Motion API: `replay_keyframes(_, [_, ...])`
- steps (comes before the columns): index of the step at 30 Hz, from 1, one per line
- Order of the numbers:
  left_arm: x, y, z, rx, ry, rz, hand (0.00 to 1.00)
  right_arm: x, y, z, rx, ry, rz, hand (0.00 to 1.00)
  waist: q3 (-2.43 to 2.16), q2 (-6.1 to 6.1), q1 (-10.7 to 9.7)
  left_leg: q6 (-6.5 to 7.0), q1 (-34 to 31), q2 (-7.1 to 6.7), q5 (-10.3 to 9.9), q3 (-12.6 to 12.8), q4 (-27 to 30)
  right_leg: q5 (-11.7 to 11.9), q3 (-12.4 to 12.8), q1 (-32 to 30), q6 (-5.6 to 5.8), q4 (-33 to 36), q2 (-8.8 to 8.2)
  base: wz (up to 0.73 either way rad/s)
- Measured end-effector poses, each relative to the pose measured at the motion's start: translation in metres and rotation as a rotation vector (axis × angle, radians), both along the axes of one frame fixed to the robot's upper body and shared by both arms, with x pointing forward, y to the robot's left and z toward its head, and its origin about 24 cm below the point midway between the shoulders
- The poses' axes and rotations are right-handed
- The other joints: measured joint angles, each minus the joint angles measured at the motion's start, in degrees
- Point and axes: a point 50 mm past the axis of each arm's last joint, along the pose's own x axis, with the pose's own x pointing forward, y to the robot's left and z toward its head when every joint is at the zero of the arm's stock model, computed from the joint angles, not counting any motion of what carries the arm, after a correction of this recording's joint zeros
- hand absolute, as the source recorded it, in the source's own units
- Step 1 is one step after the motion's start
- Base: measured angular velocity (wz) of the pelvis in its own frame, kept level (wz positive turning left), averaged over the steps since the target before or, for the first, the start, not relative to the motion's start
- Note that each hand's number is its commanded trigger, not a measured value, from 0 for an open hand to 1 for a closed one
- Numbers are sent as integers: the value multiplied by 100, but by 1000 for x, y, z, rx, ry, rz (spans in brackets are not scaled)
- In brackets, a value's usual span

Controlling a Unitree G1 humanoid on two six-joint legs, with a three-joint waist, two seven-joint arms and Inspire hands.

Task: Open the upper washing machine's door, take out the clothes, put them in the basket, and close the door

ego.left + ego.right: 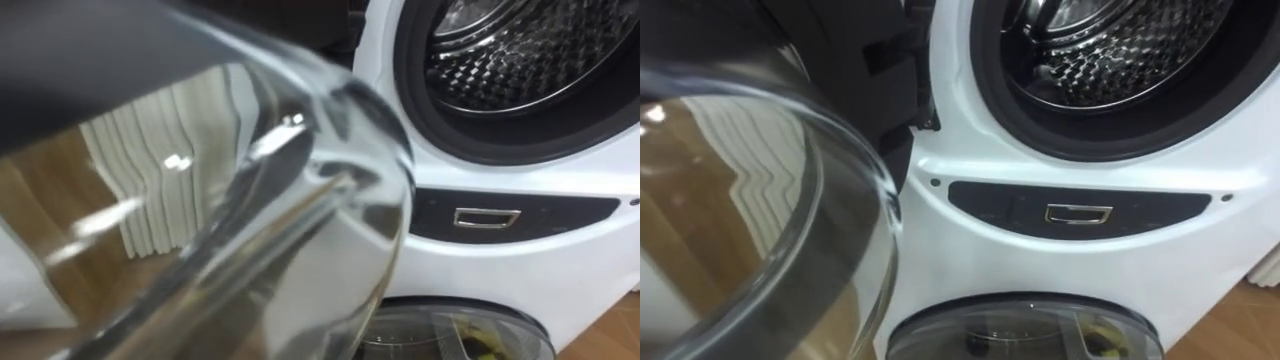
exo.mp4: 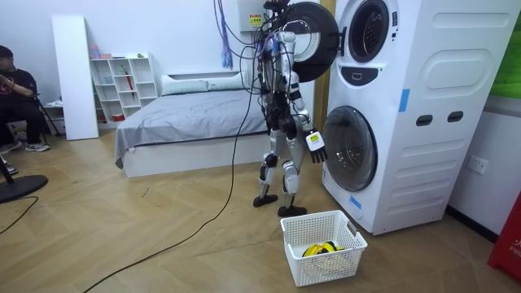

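Laundry duty: I stand facing the stacked washing machines (image 2: 383, 106), the upper door (image 1: 250, 200) standing open. In the eye views its curved glass bulges across the left half of the frame. It is so close that the wood floor (image 1: 60, 230) and a pale ribbed shape (image 1: 160, 170) show through it only as smears and glare.

At upper right the drum (image 1: 520, 50) of the top machine is cut off by the frame's edge. The part that shows is dimpled steel inside a dark rubber ring. Below it a dark panel (image 1: 560, 215) carries a small silver latch (image 1: 486, 217). Along the bottom edge the lower door (image 1: 440, 330) peeks in. A small yellowish-dark shape (image 1: 482, 347) sits behind its glass, and I cannot tell what it is.

In the room view my right hand (image 2: 316, 145) hangs at centre frame, in front of the lower door's left edge, with fingers loose and holding nothing. The clothes (image 2: 320, 248), a yellow-and-black bundle, lie in the white basket (image 2: 330, 267) on the floor at lower right of centre, near my feet. The basket's wall hides most of them.
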Motion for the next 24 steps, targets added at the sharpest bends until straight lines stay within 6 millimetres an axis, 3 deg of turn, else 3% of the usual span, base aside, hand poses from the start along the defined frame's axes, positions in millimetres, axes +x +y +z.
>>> replay_keyframes(3, [-4, 0, 0, 6, 13, -13, 0, 0, 1, 0, 10, 0, 8, 0, -5, -9, 7, -18, -2, 17, -10, -18, 23, -19, -19, 8, -26, 20, 15, 2])
replay_keyframes(7, [-17, 6, 1, 32, 55, -41, 0, 0, 2, 0, 15, 10, 63, 0, -5, -9, 15, -141, -43, 184, -212, 36, 459, -128, -116, 77, -154, 124, 122, -6])
replay_keyframes(9, [-22, 8, 2, 38, 70, -51, 0, 2, 2, 0, 20, 20, 86, 0, -6, -7, 96, -332, -349, 373, -466, 4, 1329, -242, -256, 75, -286, 228, 196, -16])
replay_keyframes(10, [-22, 8, 2, 35, 71, -52, 0, 2, 2, 0, 21, 23, 86, 0, -10, -25, 139, -367, -482, 405, -490, -46, 1651, -304, -262, 36, -306, 280, 201, -21])
replay_keyframes(12, [-23, 4, 1, 4, 82, -52, 0, 1, 1, 0, 8, 32, 113, 0, -28, 36, 158, -412, -1015, 570, -465, -491, 2835, -422, -247, 21, -444, 321, 253, -16])
replay_keyframes(14, [-23, 0, -1, -18, 91, -52, 0, 1, 0, 0, 2, 32, 115, 0, -29, 67, 131, -461, -1178, 627, -405, -663, 3337, -482, -275, -3, -523, 404, 289, -4])
replay_keyframes(15, [-21, -4, -2, -35, 89, -55, 0, 2, -3, 1, -14, 31, 107, 0, 11, 111, 126, -473, -1207, 693, -380, -745, 3837, -535, -346, -31, -574, 509, 322, 0])
replay_keyframes(16, [-19, -6, -2, -41, 86, -57, 0, 2, -5, 1, -21, 30, 103, 0, -9, 143, 113, -477, -1169, 690, -383, -809, 3993, -542, -414, -50, -576, 550, 327, 15])
replay_keyframes(17, [-11, -6, -3, -45, 66, -63, 0, 3, -6, 2, -26, 26, 102, 0, -35, 191, 71, -508, -992, 660, -395, -925, 4027, -563, -492, -128, -604, 626, 334, 35])
replay_keyframes(19, [3, -5, -1, -38, 23, -74, 0, 7, -7, 3, -35, 2, 93, 0, -45, 239, -18, -561, -594, 558, -424, -1010, 3552, -538, -580, -308, -630, 730, 337, 31])
replay_keyframes(21, [29, -6, 1, -27, -56, -104, 0, 11, -9, 5, -45, -24, 76, 0, -27, 339, -102, -707, -89, 453, -528, -1239, 2481, -410, -713, -547, -641, 747, 343, 33])
replay_keyframes(23, [46, -7, 4, -15, -111, -133, 0, 17, -9, 6, -50, -42, 76, 0, -37, 385, -138, -666, 112, 368, -706, -1400, 1666, -254, -737, -783, -639, 744, 330, 18])
replay_keyframes(24, [55, -9, 5, -15, -135, -154, 0, 23, -8, 7, -53, -53, 81, 0, -45, 396, -115, -570, 174, 332, -775, -1508, 1279, -114, -731, -942, -641, 726, 312, -14])
